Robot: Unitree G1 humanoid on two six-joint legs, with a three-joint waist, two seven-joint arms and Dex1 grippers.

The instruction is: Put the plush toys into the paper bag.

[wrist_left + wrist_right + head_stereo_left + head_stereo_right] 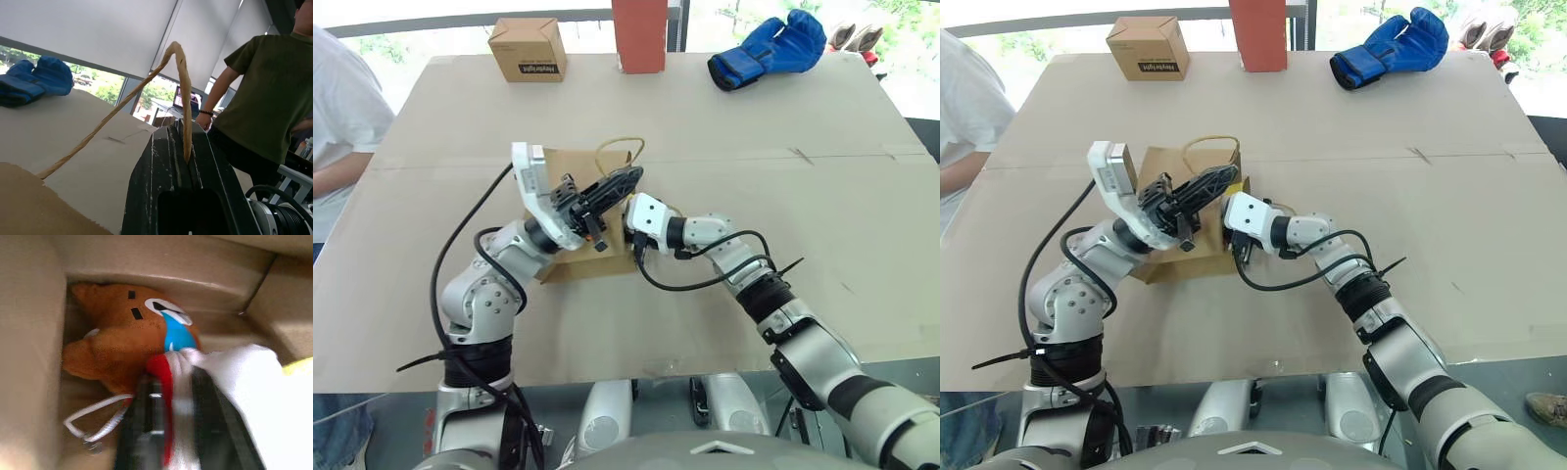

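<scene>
In the centre of the frame the paper bag (570, 262) stands on the cardboard-covered table (822, 196), and the left gripper (625, 182) is clenched on one of its thin loop handles (182, 83), holding the handle up above the bag mouth. The right gripper (173, 426) reaches into the bag from the right side; the white rocket toy (234, 396) lies between its fingers, but I cannot tell if they grasp it or have released it. The brown plush toy (122, 345) lies already inside the bag, just beside the rocket.
</scene>
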